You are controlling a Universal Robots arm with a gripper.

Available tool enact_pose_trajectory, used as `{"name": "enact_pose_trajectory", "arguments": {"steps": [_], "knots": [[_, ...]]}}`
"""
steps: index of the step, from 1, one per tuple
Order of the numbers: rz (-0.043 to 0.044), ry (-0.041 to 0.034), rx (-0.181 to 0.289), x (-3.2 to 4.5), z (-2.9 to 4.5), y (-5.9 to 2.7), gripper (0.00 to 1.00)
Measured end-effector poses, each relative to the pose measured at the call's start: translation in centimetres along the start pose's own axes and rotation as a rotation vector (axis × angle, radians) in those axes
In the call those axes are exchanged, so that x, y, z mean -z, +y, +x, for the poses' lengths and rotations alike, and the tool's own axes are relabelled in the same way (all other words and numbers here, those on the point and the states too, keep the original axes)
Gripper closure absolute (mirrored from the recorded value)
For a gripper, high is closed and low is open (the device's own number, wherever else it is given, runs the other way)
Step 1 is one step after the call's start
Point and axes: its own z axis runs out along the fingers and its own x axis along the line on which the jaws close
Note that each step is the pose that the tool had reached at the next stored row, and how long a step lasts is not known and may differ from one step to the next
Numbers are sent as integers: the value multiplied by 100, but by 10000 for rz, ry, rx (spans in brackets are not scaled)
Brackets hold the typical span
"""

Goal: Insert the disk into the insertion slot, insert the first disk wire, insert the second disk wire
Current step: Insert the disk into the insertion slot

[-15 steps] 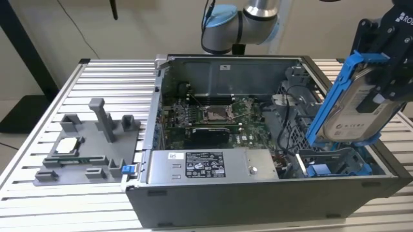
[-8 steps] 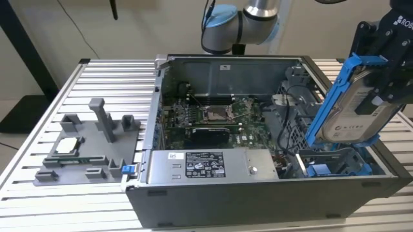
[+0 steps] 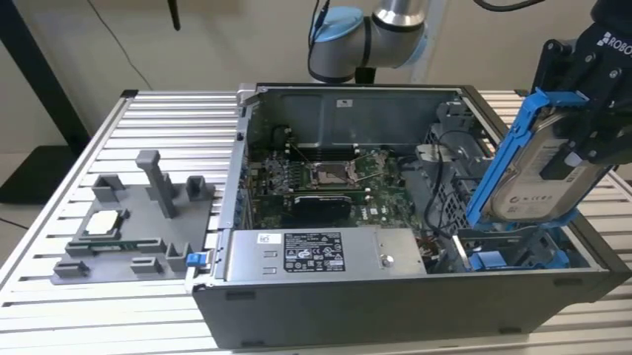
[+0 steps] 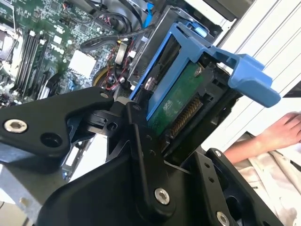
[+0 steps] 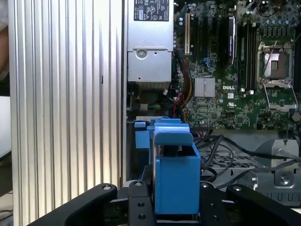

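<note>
The black, jointed gripper (image 5: 174,207) is clamped on the disk (image 5: 174,174), one finger pressed against each side of its bright blue plastic frame. In the second wrist view the gripper (image 4: 157,141) grips the frame low down, and the disk (image 4: 176,101) turns its green circuit board and a row of gold contacts to the camera. A person's hand (image 4: 282,132) rests beyond it, outside the case.

In the exterior view the disk (image 3: 533,177) hangs steeply tilted in the gripper (image 3: 582,144), silver-grey with a white label. Its lower end is just above the insertion slot (image 3: 508,255), a grey metal bay with blue latch tabs at the near corner of the case on the exterior view's right. The disk is not seated in it. Whether frame and tabs touch cannot be told.

Beside the slot lies the boxy grey power supply (image 3: 316,251). Dark wires loop between them, so room is tight on that side. Further in sits the green motherboard (image 3: 326,177), ringed by the sheet-metal walls of the open case (image 3: 395,310). The case stands on a ribbed aluminium table (image 3: 148,118), which also carries a grey moulded fixture (image 3: 138,222), close beside the case.
</note>
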Motion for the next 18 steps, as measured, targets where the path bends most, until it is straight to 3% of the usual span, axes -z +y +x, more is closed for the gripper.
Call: {"name": "enact_pose_trajectory", "arguments": {"steps": [18], "knots": [[-49, -3, -161, -148, 36, -25, 100]]}}
